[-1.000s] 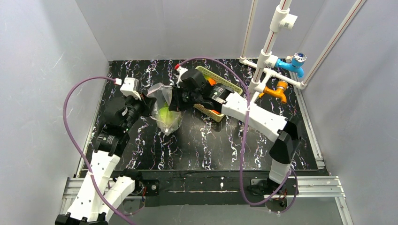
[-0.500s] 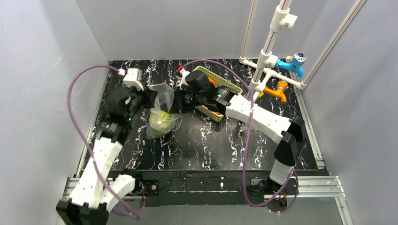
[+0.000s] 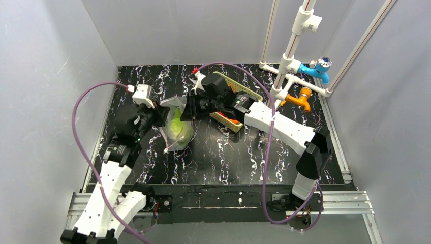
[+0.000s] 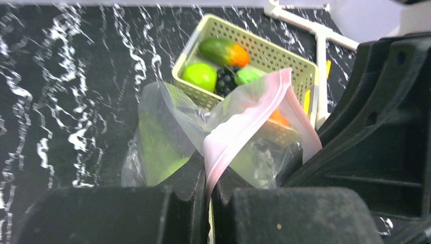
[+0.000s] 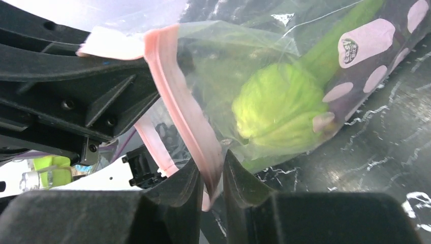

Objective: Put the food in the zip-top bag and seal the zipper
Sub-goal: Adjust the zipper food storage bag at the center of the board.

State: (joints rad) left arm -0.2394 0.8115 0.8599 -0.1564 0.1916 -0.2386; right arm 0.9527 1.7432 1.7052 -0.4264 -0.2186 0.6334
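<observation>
L tool (image 4: 208,162): clamped tight on the pink zipper (image 4: 244,117), holding up that end of the mouth.
R tool (image 5: 211,168): fingers close either side of the strip at the other end; can't tell if it's pinching or slack.
Zip bag (image 3: 178,129): hangs between the two tools, belly on the bench (image 3: 228,157), pale cabbage (image 5: 282,107) inside.
Zipper axis: runs L tool to R tool, across the bench.
Not bagged yet: mango (image 4: 223,51), green apple (image 4: 201,76) & more, in the basket (image 3: 244,87).
Key relation: basket sits just past the R tool, on the far side from the bag, so R arm is nearer.
Next, prob.: L keeps the mouth up, R fetches.
</observation>
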